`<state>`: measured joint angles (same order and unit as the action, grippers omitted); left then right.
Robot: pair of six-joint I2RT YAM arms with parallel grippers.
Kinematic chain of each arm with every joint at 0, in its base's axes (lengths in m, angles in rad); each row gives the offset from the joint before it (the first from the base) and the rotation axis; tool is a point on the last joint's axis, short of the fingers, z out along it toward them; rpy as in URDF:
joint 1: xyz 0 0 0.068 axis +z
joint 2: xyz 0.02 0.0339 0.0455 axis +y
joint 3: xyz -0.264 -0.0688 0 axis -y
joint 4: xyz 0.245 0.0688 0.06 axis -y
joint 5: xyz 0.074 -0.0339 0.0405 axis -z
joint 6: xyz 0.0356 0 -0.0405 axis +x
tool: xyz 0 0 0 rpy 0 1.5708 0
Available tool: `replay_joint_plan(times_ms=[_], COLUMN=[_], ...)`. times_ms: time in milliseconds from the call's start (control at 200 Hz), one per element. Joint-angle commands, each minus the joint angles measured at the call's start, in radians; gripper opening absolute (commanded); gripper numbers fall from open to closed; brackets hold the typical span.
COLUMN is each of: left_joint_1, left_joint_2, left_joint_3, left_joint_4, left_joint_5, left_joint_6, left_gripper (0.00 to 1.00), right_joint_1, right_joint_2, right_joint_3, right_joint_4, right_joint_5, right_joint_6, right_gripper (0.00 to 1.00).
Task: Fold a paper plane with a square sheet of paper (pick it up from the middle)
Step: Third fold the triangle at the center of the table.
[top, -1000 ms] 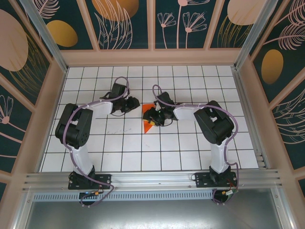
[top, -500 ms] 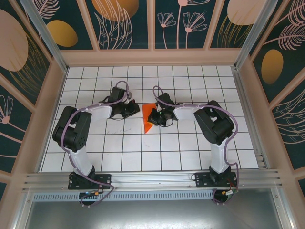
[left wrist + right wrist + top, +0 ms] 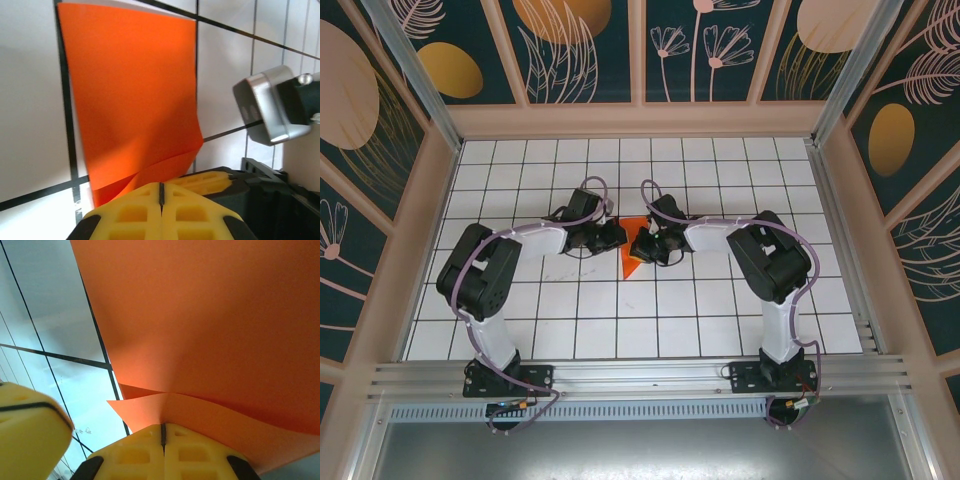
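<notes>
A thin, bright orange-red sheet of paper (image 3: 630, 262) lies near the middle of the white bench (image 3: 580, 320), whose glossy top is ruled into square tiles by fine black lines. From above, the sheet shows as a narrow strip tapering to a point at its near end, caught between the two black arm heads.

In the left wrist view the paper (image 3: 135, 90) is smooth, matte and unmarked, with straight edges and a crisp far corner. Most of it lies flat on the bench (image 3: 30, 100), while its near part bends up in a soft fold. The left pincer (image 3: 616, 236) has its ribbed yellow plastic tips (image 3: 161, 192) pressed together, but the raised flap passes beyond them, nipped by the right pincer. A rounded silver-grey metal block (image 3: 267, 110) with a black face stands just beside the sheet.

In the right wrist view two layers of the paper (image 3: 210, 315) curve down and meet at the right pincer (image 3: 640, 247), its yellow tips (image 3: 163, 432) clamped on that edge. A blurred yellow finger (image 3: 30, 425) of the left pincer sits close by, over the tiles (image 3: 55, 315).
</notes>
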<state>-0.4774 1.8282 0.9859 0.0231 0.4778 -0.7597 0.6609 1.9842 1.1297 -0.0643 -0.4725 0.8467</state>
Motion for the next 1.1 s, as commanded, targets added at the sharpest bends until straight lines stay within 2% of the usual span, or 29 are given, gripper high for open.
replay_joint_plan(times_ms=[0, 440, 786, 1096], left_joint_1=[-0.007, -0.022, -0.023, -0.024], left_joint_2=[0.020, 0.054, 0.103, 0.111], left_joint_3=[-0.033, -0.022, -0.019, 0.017], left_joint_4=[-0.038, -0.046, -0.130, -0.139], left_joint_5=[-0.040, -0.032, -0.096, -0.095], left_joint_6=[0.024, 0.034, 0.085, 0.097], left_gripper=[0.00, 0.00, 0.00, 0.00], right_joint_1=[0.002, 0.002, -0.020, -0.038], right_joint_2=[0.022, 0.002, -0.127, -0.062], right_joint_3=[-0.031, -0.039, -0.062, -0.031], right_joint_4=[-0.040, -0.013, 0.045, 0.014], right_joint_5=[0.038, 0.028, 0.022, 0.034], right_joint_6=[0.013, 0.026, 0.012, -0.026], right_gripper=[0.00, 0.00, 0.00, 0.00])
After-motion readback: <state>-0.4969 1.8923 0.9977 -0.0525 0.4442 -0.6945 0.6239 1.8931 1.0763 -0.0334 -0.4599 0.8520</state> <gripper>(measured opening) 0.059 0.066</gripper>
